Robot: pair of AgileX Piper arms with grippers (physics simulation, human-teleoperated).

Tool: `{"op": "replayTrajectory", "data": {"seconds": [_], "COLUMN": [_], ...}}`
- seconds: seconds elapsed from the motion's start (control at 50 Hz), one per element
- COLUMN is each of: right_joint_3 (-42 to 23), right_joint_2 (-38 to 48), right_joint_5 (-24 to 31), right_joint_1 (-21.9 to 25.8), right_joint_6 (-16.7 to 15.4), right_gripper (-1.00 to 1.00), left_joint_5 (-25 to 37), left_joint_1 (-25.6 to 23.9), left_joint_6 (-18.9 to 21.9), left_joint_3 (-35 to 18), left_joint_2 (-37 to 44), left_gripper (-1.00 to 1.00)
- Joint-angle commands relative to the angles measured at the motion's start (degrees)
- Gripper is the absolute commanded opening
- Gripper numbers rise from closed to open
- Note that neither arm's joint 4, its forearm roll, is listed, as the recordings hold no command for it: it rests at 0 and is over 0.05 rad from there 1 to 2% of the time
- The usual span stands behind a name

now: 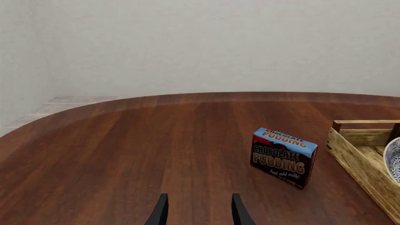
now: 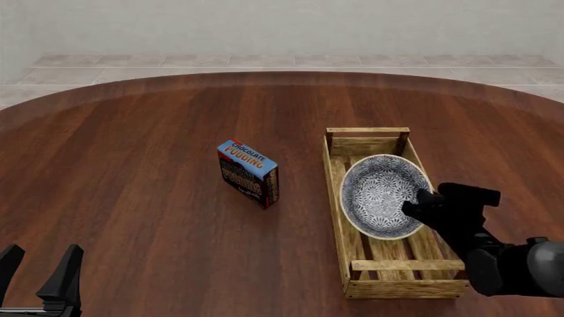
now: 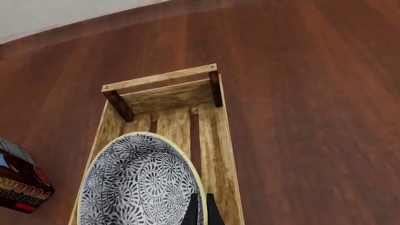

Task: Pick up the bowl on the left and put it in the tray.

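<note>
The blue-and-white patterned bowl sits tilted inside the wooden slat tray, toward its far end. My right gripper is shut on the bowl's near right rim. In the right wrist view the two fingers pinch the cream rim of the bowl over the tray. Whether the bowl rests on the slats I cannot tell. My left gripper stands open and empty at the table's near left edge. In the left wrist view the left gripper is open, with the bowl's edge and the tray off to one side.
A blue chocolate pudding box stands upright on the brown round table, left of the tray; it also shows as the pudding box and the box corner. A tiled floor and pale wall lie beyond the table's far edge.
</note>
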Motion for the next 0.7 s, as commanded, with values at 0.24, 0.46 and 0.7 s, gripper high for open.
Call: {"op": "replayTrajectory", "data": {"seconds": [0.24, 0.46, 0.7], "right_joint_3": [1.2, 0.7, 0.4], "right_joint_2": [2.2, 3.6, 4.4], "right_joint_5": [0.1, 0.0, -0.1], "right_joint_1": [2.8, 3.1, 3.7], "right_joint_6": [2.7, 3.7, 4.5], "right_gripper": [-1.00, -1.00, -1.00], "left_joint_5": [0.0, 0.0, 0.0], "left_joint_1": [0.0, 0.0, 0.0], "left_joint_6": [0.0, 0.0, 0.0], "left_joint_3": [0.0, 0.0, 0.0], "left_joint_2": [0.0, 0.0, 0.0], "left_gripper": [1.00, 1.00, 1.00]}}
